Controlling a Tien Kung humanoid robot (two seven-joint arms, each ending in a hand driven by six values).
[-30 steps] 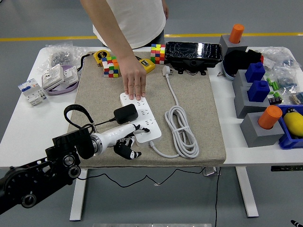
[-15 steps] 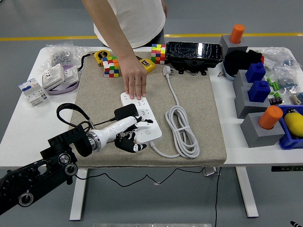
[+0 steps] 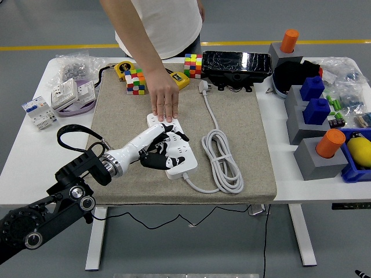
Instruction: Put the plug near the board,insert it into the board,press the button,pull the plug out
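Reaching in from the lower left, the robot's left arm stretches diagonally up and to the right across the beige mat (image 3: 116, 124), its white forearm ending in the left hand (image 3: 161, 149) laid over the middle of the white power strip (image 3: 174, 152). The fingers (image 3: 174, 138) are curled downward onto the strip's top face, the black fingertips pointing toward its right edge. The black plug is hidden beneath the palm, so whether the hand is clasping it or only pressing down on the strip cannot be told. A black cable loop (image 3: 75, 133) arcs up behind the wrist over the mat's left part.

At the far end of the strip, a person's hand (image 3: 164, 103) lies flat with fingers spread, pressing that end onto the mat. The strip's own white cord (image 3: 223, 159) lies coiled just to its right, with its plug (image 3: 203, 87) near the mat's far edge. Two colourful cubes (image 3: 135, 81) sit at the back of the mat. The right arm does not appear.
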